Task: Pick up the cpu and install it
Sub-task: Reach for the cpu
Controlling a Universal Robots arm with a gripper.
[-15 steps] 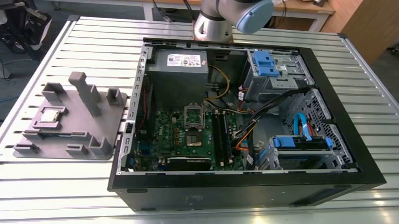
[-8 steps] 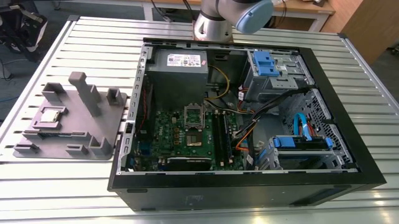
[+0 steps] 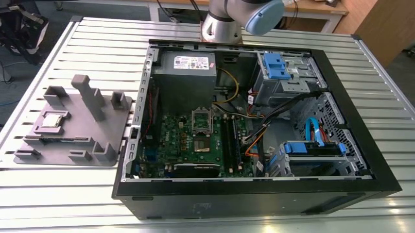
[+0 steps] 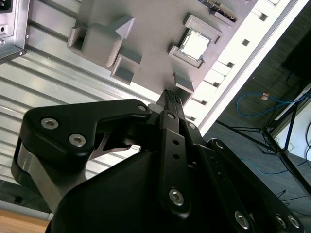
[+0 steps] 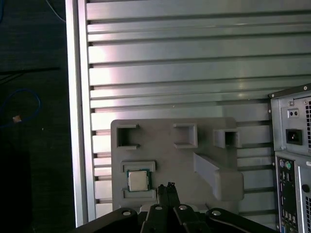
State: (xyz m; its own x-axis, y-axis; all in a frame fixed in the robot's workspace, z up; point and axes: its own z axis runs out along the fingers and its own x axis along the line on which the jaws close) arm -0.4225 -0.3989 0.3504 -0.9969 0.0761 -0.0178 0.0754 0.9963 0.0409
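- Silver-grey cpu point(image 3: 52, 120): lies flat in a square pocket of the grey fixture tray point(image 3: 113, 127). It is not lifted and is well apart from the computer case point(image 3: 259, 187).
- Fixture tray: rests on the slatted metal table point(image 3: 77, 194), at the exterior view's left of the case.
- Gripper point(image 4: 171, 97): fingers pressed together with nothing between them. It hangs above the tray, with its tips well above the cpu point(image 4: 194, 44). Both wrist views agree, the first showing the gripper point(image 5: 167, 189) clear of the cpu point(image 5: 138, 180).
- Motherboard point(image 3: 175, 136): exposed inside the open case, with no chip visibly seated.
- Progress: judged at the approach stage. Neither the pickup nor the installation is done.
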